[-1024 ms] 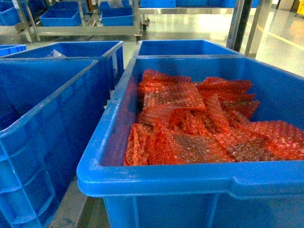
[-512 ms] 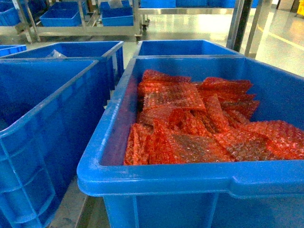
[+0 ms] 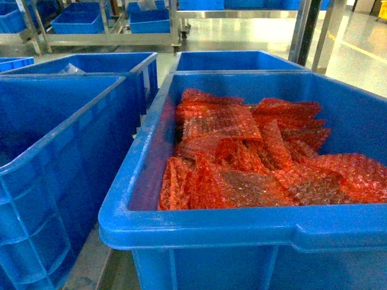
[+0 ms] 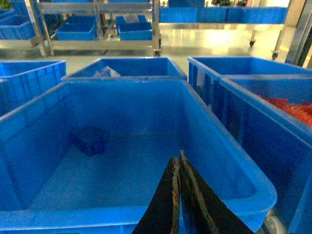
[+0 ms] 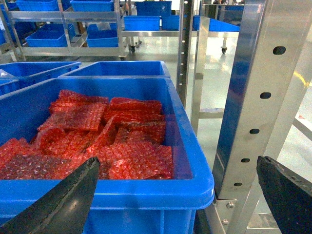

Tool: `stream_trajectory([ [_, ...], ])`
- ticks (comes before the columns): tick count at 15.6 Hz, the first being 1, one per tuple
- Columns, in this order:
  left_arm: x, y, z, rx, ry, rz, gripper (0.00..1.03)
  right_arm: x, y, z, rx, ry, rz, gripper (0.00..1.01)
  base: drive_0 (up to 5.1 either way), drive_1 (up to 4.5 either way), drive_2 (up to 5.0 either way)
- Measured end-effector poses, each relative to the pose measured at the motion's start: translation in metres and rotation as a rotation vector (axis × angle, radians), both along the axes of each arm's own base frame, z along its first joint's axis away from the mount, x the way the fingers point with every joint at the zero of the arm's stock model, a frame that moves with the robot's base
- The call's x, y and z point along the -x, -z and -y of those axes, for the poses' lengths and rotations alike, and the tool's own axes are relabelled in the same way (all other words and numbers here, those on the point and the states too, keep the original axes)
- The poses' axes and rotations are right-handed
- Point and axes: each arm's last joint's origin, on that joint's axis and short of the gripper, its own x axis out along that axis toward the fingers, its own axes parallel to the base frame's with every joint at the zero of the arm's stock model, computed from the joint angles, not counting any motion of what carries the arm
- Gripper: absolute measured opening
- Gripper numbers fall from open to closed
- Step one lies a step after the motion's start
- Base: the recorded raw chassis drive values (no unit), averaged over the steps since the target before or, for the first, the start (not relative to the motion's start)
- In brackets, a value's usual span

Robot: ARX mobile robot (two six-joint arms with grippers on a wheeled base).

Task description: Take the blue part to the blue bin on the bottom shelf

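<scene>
A small dark-blue blocky part is seen on the floor of the neighbouring plain blue plastic crate, ahead and left of the left gripper, whose black fingers are pressed together on nothing. The large blue plastic bin holding red bubble-wrap pouches lies to the right of that crate, with the right gripper spread wide at its near right corner. The left arm is judged the nearer to the part; its long axis cannot be told.

a large blue bin with a thick rolled rim sits upright. red bubble-wrap pouches lie heaped inside it.
</scene>
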Motion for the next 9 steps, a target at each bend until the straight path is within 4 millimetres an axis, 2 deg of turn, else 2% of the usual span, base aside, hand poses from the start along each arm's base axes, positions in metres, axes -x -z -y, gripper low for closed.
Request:
stream_trajectory([
  [2, 0.005, 0.008, 0.000, 0.000, 0.000, -0.008, 0.02, 0.000, 0.000, 0.000, 0.000, 0.000, 0.000, 0.98, 0.0, 0.00, 0.0],
  [9, 0.023, 0.003, 0.000, 0.000, 0.000, 0.023, 0.02, 0.000, 0.000, 0.000, 0.000, 0.000, 0.000, 0.98, 0.0, 0.00, 0.0],
])
